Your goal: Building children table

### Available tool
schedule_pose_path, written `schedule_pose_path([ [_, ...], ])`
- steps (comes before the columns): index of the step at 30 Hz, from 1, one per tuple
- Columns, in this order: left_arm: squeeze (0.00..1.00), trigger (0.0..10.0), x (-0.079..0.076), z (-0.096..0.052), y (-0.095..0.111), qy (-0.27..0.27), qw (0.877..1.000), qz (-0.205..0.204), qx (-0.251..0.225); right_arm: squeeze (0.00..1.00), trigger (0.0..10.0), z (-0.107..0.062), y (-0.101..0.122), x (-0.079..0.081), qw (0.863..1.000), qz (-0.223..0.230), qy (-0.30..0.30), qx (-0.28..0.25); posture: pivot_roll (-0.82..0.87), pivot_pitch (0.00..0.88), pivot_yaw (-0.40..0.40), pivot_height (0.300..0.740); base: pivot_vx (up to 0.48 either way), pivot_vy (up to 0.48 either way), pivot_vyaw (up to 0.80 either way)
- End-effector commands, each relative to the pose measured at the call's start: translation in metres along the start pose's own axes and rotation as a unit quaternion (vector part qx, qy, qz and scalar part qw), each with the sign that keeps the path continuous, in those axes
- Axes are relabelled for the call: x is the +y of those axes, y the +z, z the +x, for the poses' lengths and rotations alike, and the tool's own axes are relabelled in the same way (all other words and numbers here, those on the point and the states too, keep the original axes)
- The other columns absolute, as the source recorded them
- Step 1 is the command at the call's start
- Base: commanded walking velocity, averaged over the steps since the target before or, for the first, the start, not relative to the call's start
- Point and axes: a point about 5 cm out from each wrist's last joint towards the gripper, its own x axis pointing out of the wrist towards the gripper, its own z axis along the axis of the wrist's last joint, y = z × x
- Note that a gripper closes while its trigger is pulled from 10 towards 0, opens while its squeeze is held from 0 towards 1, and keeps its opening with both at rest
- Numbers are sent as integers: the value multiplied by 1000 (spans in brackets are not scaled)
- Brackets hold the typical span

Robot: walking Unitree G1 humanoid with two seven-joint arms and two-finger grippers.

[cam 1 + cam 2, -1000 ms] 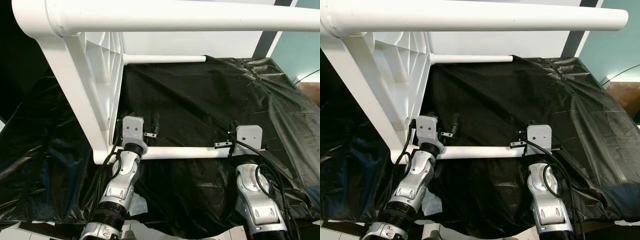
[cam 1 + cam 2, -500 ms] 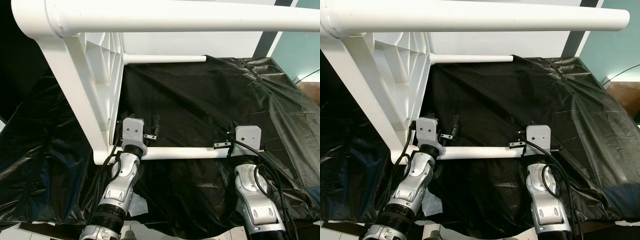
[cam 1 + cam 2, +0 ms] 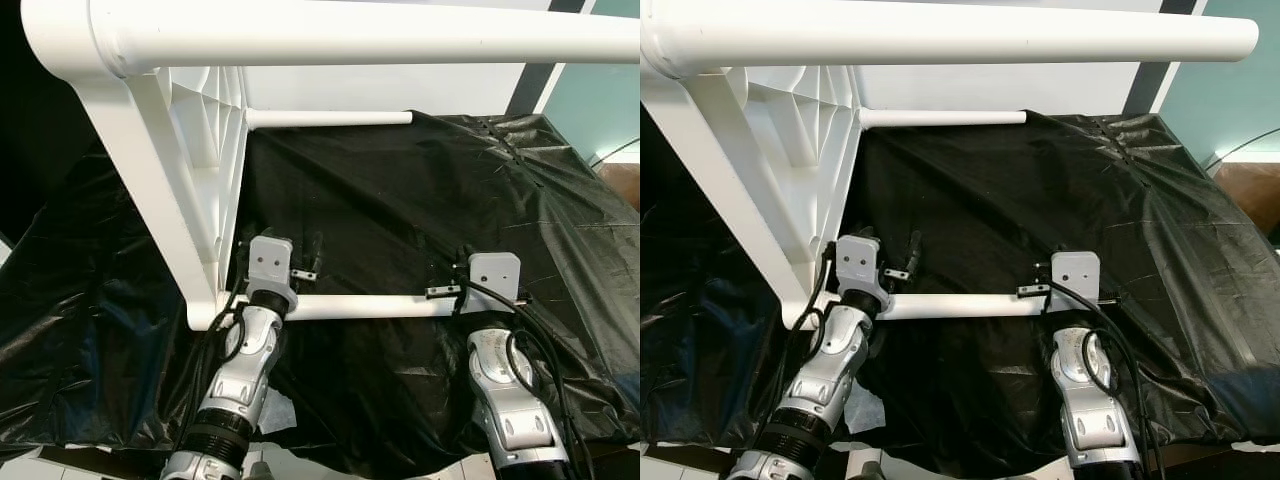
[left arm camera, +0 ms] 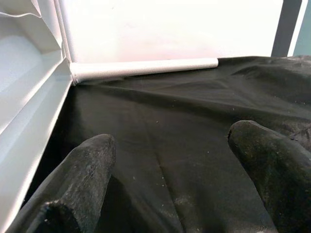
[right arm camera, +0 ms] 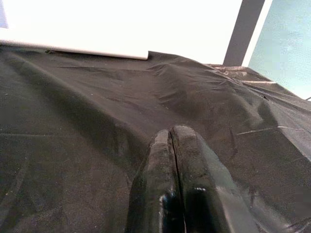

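The white plastic children's table (image 3: pixel 190 170) lies tipped on its side on a crinkled black plastic sheet (image 3: pixel 420 190), its round white legs pointing right. The left gripper (image 4: pixel 170 160), fingers spread apart, sits by the nearest white tube leg (image 3: pixel 365 306) at the tabletop end. The right gripper (image 5: pixel 175 160), fingers pressed together, sits at that leg's free end.

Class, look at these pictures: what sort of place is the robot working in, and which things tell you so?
Probably an indoor assembly spot in a home: a black plastic sheet is spread under a half-built white table frame, with a teal wall behind.
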Motion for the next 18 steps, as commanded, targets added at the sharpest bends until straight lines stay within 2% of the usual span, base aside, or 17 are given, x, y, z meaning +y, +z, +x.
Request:
schedule_pose_path([
  [1, 0, 10000, -3, -2, -1, -29, 1000, 7, 4, 0, 10000, 1, -3, 1, 1000, 3, 0, 9, -39, 18, 9, 740, 0, 0, 0],
  [13, 0, 10000, -3, -3, -1, -30, 999, 11, 4, 0, 10000, 2, -3, 4, 1000, 5, 3, 9, -33, 16, 11, 740, 0, 0, 0],
  [18, 0, 10000, -2, -3, -1, -30, 999, 12, 5, 0, 10000, 2, -4, 4, 1000, 5, 5, 10, -28, 15, 11, 740, -283, 0, 0],
])
